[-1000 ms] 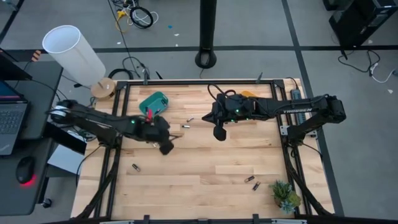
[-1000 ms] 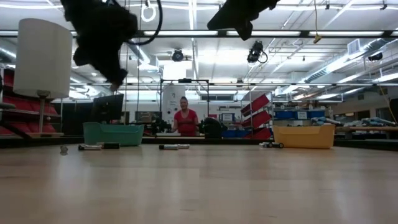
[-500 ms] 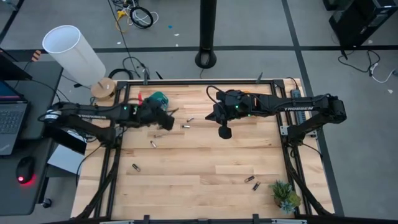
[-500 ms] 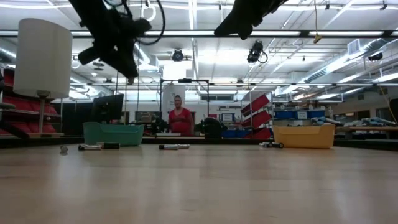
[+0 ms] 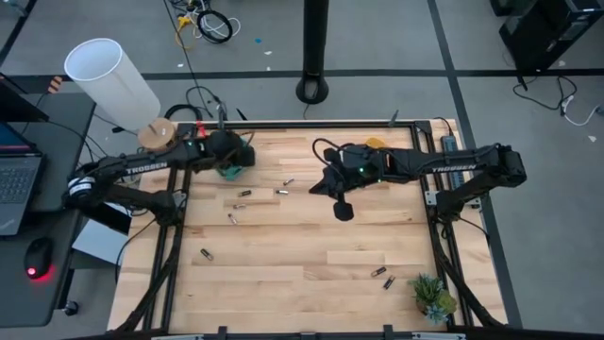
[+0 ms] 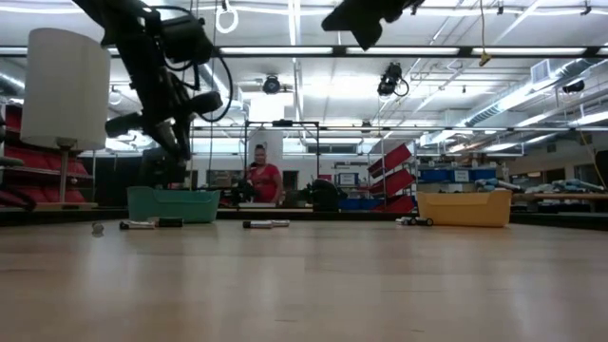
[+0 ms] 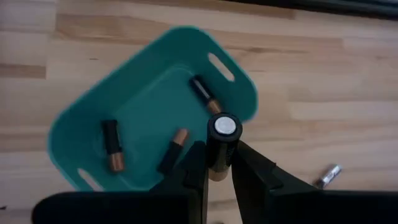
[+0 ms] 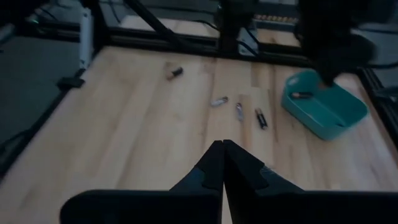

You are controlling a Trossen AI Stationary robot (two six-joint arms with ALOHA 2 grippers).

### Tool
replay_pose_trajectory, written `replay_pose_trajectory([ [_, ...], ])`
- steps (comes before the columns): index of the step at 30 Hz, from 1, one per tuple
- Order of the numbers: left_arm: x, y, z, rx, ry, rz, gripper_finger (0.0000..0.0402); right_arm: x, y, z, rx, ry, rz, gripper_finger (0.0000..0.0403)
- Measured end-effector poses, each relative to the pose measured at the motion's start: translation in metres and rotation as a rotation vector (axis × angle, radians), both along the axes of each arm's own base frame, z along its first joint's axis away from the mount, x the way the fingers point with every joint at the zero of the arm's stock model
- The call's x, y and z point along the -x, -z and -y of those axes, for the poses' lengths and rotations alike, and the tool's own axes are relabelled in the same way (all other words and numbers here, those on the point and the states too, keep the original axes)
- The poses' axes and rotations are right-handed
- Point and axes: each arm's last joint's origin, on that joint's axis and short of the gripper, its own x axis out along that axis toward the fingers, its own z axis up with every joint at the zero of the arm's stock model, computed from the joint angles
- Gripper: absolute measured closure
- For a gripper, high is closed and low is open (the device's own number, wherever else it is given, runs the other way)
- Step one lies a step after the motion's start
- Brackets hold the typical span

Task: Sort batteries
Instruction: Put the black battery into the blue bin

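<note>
My left gripper is shut on a dark battery above the teal bin, which holds three batteries and stands at the table's far left. My right gripper hangs shut and empty above the middle of the table. Loose batteries lie on the wood: some near the bin, one a little nearer, one at the left, two near the front right. The orange bin stands at the far right. My left gripper pinches the battery's round sides between its two fingers. The fingers slant down from the table's left. The battery lies roughly along them, its silvery end cap facing the wrist camera. It hangs clear above the teal bin.
A black frame rail runs round the table. A small potted plant stands at the front right corner. A white lamp stands beyond the far left corner. A person shows in the room beyond the table.
My left gripper has swung from near the table's middle left toward the far left edge, rolling as it went. It carries the battery and now hangs over the teal bin. Its swing has uncovered batteries lying on the wood.
</note>
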Motion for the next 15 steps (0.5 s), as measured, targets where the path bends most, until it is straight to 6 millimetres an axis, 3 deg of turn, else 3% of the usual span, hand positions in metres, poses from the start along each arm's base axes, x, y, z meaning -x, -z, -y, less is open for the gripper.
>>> replay_pose_trajectory([
  [8,0.020,0.004,-0.023,0.061,-0.075,-0.049,0.0336,-0.003,-0.007,-0.029,-0.024,-0.078,0.081,0.0384],
  [15,0.029,0.005,-0.032,0.096,-0.046,-0.062,0.0248,-0.003,-0.008,-0.030,0.002,-0.030,0.092,0.0391],
])
